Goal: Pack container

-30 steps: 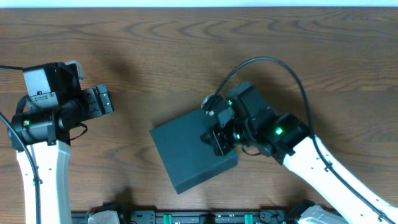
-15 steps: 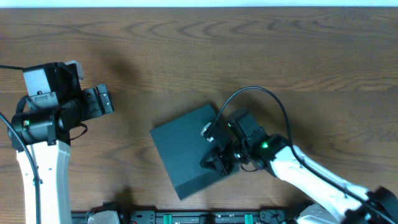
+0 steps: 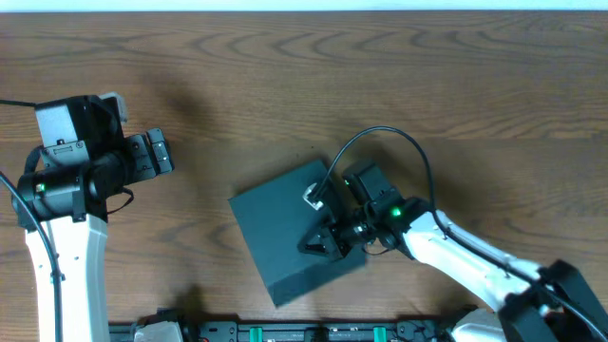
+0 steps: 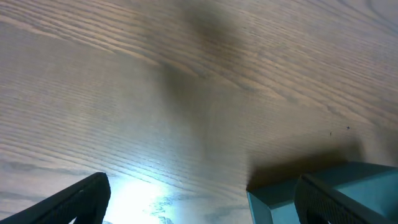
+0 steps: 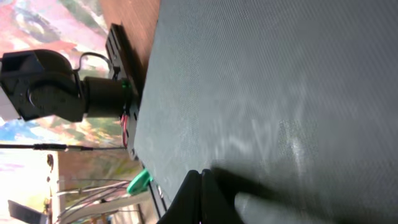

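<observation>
Overhead: container [image 3: 280, 223] at centre, right gripper [image 3: 321, 244] atop it.
Right wrist: its fingers [image 5: 189, 202] together.
Left wrist: left gripper [image 4: 205, 199] spread; container corner at lower right.

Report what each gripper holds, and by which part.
Nothing is held. The left gripper is open over the table; the right gripper is shut, tips on the lid of the container.

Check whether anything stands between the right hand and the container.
Nothing visible does. The right hand sits directly on top of the closed container, with its fingers together against the dark surface. No other object shows around them on the table.
</observation>
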Controlling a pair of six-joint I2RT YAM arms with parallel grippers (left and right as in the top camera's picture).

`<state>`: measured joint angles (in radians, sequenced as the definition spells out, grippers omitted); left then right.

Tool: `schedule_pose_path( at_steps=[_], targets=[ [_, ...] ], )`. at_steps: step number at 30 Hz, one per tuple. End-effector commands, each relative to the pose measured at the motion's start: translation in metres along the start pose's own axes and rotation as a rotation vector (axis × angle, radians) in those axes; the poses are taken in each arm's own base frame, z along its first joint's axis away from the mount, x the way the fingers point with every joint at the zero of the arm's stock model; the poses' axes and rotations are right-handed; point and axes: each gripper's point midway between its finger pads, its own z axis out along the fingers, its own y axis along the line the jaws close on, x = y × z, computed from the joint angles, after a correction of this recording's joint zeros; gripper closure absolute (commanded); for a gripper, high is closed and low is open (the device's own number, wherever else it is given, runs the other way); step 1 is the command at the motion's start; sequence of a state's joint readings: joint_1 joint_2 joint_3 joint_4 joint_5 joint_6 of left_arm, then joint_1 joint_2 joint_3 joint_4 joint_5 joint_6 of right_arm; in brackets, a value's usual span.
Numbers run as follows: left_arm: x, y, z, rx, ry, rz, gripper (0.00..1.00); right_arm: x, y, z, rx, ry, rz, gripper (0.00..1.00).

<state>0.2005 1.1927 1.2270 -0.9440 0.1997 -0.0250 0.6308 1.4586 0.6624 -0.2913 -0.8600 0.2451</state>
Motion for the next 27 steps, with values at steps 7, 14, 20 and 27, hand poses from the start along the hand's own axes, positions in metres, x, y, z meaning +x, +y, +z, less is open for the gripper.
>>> schedule_pose_path(
  at_steps=[7, 14, 20, 27],
  targets=[
    [-0.001, 0.000, -0.004, -0.001, -0.010, 0.010, 0.05, 0.038, -0.012, -0.013, 0.267, 0.069, 0.026, 0.99],
    [-0.001, 0.000, -0.004, -0.001, -0.010, 0.010, 0.05, 0.050, -0.048, -0.017, 0.425, 0.053, 0.122, 0.98],
    [-0.001, 0.000, -0.004, -0.001, -0.010, 0.010, 0.05, 0.049, -0.070, -0.016, 0.511, 0.004, 0.214, 0.99],
    [-0.001, 0.000, -0.004, -0.001, -0.010, 0.010, 0.05, -0.020, -0.025, 0.003, 0.271, -0.237, 0.174, 0.99]
  ],
)
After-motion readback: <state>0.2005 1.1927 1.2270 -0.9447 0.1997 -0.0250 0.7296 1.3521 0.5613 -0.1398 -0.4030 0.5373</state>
